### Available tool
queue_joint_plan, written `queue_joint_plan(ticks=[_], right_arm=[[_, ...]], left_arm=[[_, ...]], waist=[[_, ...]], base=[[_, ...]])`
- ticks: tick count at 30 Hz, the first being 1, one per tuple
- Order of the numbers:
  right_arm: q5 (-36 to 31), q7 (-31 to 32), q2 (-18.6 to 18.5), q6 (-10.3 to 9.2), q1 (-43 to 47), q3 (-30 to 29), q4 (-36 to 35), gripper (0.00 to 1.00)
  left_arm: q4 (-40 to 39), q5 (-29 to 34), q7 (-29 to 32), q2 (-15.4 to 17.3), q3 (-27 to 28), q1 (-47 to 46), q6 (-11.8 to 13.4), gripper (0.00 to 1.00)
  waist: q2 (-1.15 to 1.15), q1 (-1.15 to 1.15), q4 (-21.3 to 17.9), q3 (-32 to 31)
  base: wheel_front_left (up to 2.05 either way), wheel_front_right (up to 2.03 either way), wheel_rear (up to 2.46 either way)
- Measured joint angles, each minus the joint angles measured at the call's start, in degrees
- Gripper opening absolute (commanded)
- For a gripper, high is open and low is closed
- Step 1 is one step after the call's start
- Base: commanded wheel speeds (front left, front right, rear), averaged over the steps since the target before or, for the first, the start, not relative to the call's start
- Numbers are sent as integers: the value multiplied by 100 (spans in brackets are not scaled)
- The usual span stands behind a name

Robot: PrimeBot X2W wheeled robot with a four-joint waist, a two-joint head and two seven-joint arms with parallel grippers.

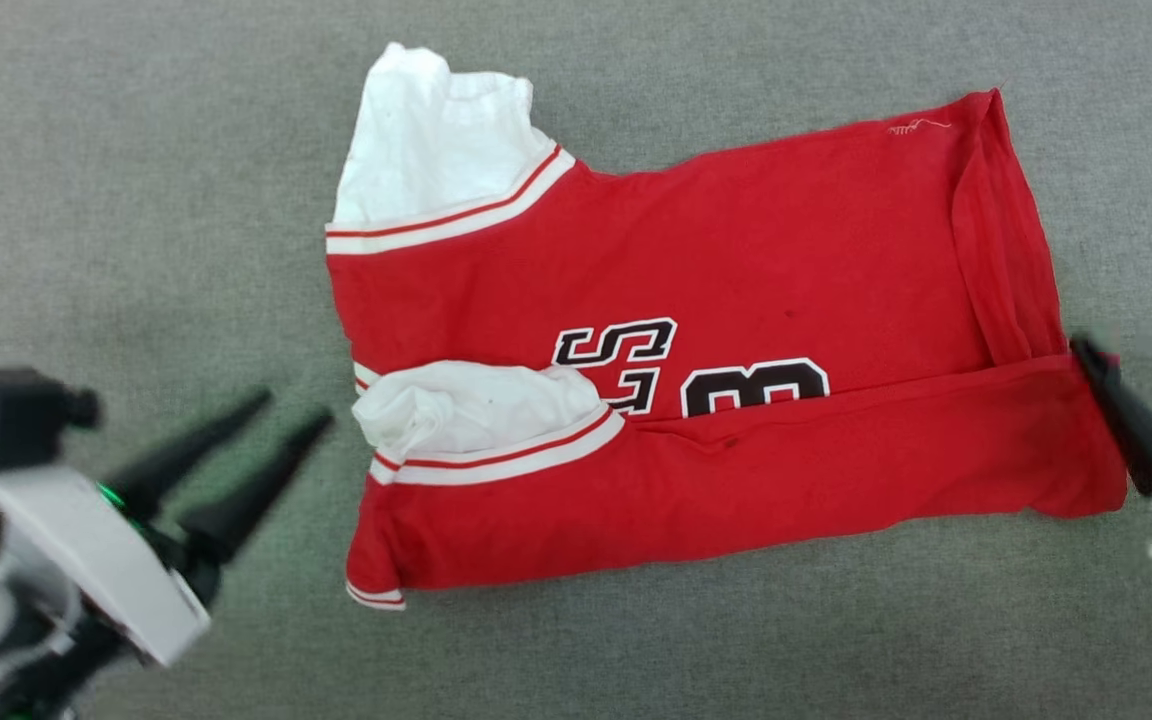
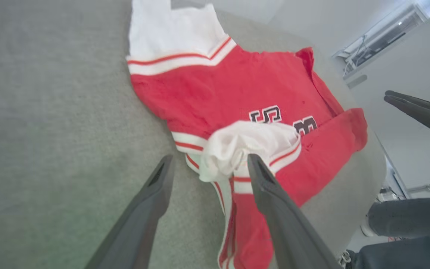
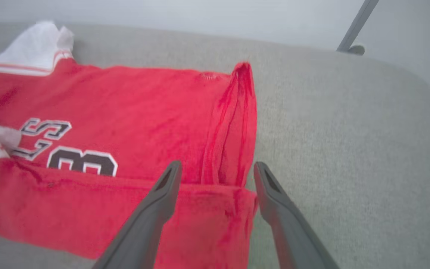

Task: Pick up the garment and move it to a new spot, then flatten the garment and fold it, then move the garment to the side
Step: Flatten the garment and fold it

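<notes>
In the centre of the head view, the garment (image 1: 736, 270) lies across the grey surface (image 1: 136, 150). Its sleeves are toward the frame's left, and its near long edge is folded up over the lower part of the black numerals (image 1: 696, 370). At lower left I see my left gripper (image 1: 296, 405) spread and empty, just beside the bunched white sleeve (image 1: 476, 405). At the right edge, my right gripper (image 1: 1119, 332) is also parted, gripping nothing, at the fold's hem corner.
</notes>
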Motion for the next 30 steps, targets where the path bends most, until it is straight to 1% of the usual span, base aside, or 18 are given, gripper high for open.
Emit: queue_joint_plan(ticks=[3, 4, 6, 8, 11, 15, 18, 20, 22, 24, 25, 27, 28, 30], right_arm=[[-307, -772, 326, 0, -274, 172, 7, 100], [-369, -1025, 437, 0, -380, 289, 91, 100], [-495, -1491, 644, 0, -584, 524, 342, 100], [-630, -1907, 800, 0, -814, 728, 616, 100], [-684, -2465, 1126, 0, -1146, 926, 964, 100], [-804, -3032, 1440, 0, -1441, 1020, 1323, 100], [-822, -3273, 1546, 0, -1489, 1118, 1513, 100], [-823, -3393, 1596, 0, -1536, 1158, 1580, 100], [-822, -3473, 1628, 0, -1543, 1190, 1642, 100], [-814, -3523, 1644, 0, -1536, 1194, 1703, 100], [-812, -3566, 1648, 0, -1524, 1199, 1725, 100], [-787, -3597, 1655, 0, -1488, 1215, 1762, 100], [-776, -3611, 1653, 0, -1454, 1224, 1769, 100], [-753, -3604, 1650, 0, -1407, 1283, 1783, 100]], left_arm=[[142, 10, -357, 67, 313, -119, 149, 100], [231, -111, -415, 42, 454, -186, 216, 100], [399, -241, -460, -37, 658, -380, 272, 100], [620, -199, -392, -62, 809, -729, 308, 100], [1053, 136, 13, -73, 871, -1369, 413, 100], [1806, 388, 813, -326, 843, -2313, 327, 100], [2526, 622, 1401, -531, 743, -2991, 232, 100], [2967, 764, 1923, -647, 605, -3398, 48, 100], [3349, 724, 2613, -769, 441, -3696, -126, 100], [3684, 625, 3446, -834, 254, -3920, -268, 100], [3846, 478, 3902, -854, 186, -4015, -288, 100], [4008, 372, 4664, -839, 55, -4207, -325, 100], [4067, 375, 4949, -835, -3, -4318, -324, 100], [4153, 399, 5324, -802, -76, -4523, -342, 100]], waist=[[0, 0, -38, 37], [0, 0, -62, 51], [0, 0, -130, 84], [0, 0, -214, 134], [0, 0, -362, 235], [0, 0, -618, 393], [0, 0, -846, 505], [0, 0, -1008, 578], [0, 0, -1169, 648], [0, 0, -1327, 712], [0, 0, -1402, 741], [0, 0, -1538, 791], [0, 0, -1600, 814], [0, 0, -1706, 861]], base=[[0, 0, 0], [0, 0, 0], [0, 0, 0], [0, 0, 0], [0, 0, 0], [0, 0, 0], [0, 0, 0], [0, 0, 0], [0, 0, 0], [0, 0, 0], [0, 0, 0], [0, 0, 0], [0, 0, 0], [0, 0, 0]])
